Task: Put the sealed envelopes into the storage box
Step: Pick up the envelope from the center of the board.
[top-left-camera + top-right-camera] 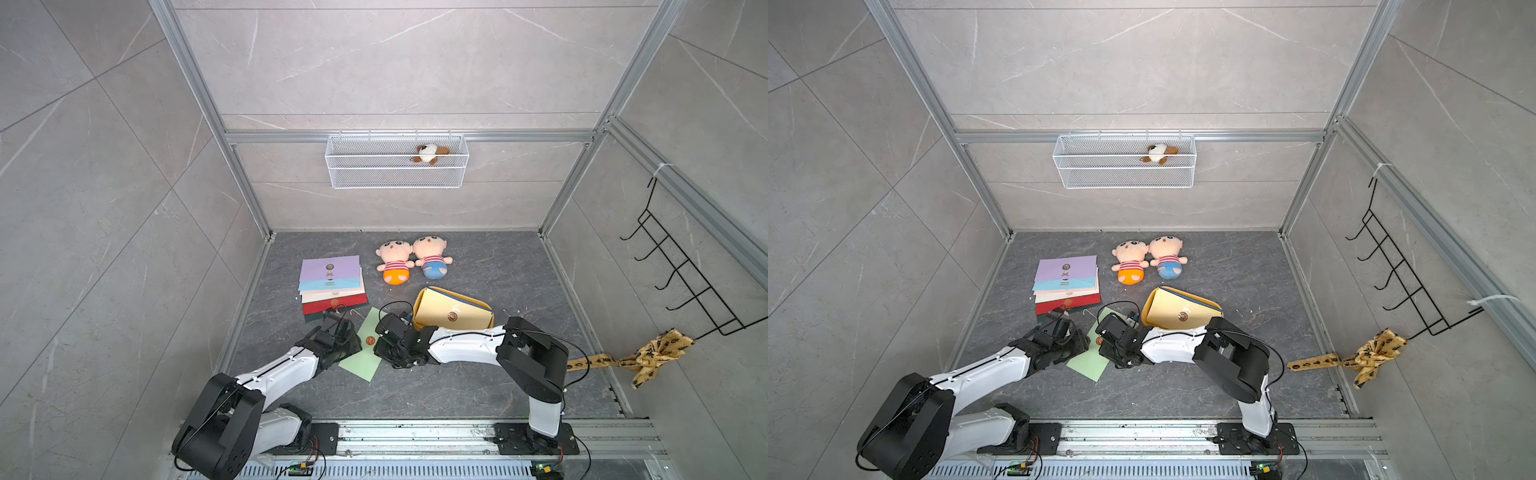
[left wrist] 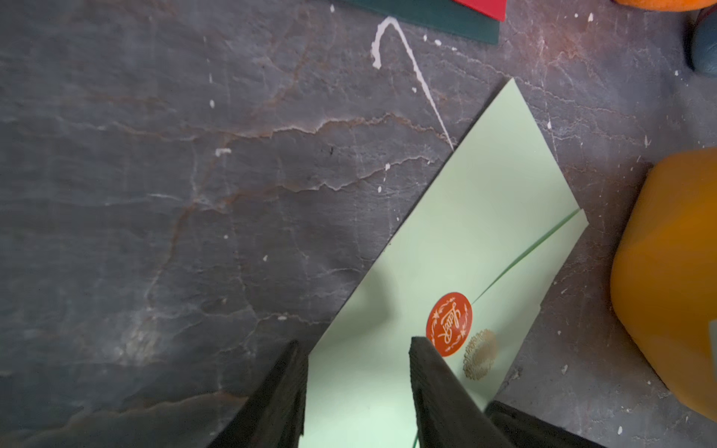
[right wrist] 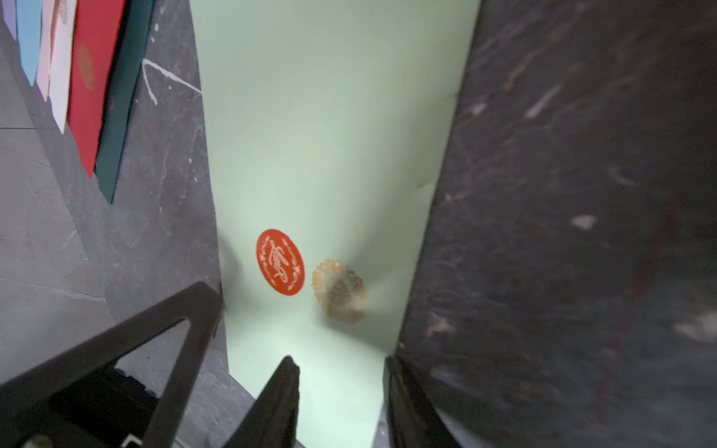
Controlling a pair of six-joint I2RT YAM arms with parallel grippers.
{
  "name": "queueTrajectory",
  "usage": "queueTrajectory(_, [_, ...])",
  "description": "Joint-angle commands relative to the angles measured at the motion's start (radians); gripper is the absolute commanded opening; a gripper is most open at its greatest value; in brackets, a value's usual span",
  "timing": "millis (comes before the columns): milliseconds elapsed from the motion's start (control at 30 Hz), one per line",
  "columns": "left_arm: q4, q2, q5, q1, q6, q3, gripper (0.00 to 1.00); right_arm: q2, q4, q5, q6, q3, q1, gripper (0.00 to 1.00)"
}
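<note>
Our left hand and right hand, both spread, flank a green envelope on the bench. We judge it light, floppy, slick: pinch an edge.

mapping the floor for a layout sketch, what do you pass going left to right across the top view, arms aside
stack of envelopes → doll in orange shorts → storage box → patterned cloth. Left out: the green envelope and the doll in blue shorts, which overlap their neighbours sideways.
</note>
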Motion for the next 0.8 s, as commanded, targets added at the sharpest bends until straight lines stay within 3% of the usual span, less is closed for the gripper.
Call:
queueTrajectory(0, [-0.085,-0.024,0.031,-0.002,-0.034,-0.039,0.49,0.048,0.003,-0.016,0.023,0.024,0.007,0.41])
queueTrajectory(500, [-0.095,-0.105,0.032,-0.007,-0.085,-0.101,0.49,-0.001,0.112,-0.094,-0.066,0.07,-0.024,0.41])
queueTrajectory(767, [-0.097,-0.133,0.041,-0.038,-0.115,-0.128,0.49,-0.014,-0.315,0.04,-0.22,0.2,-0.055,0.4])
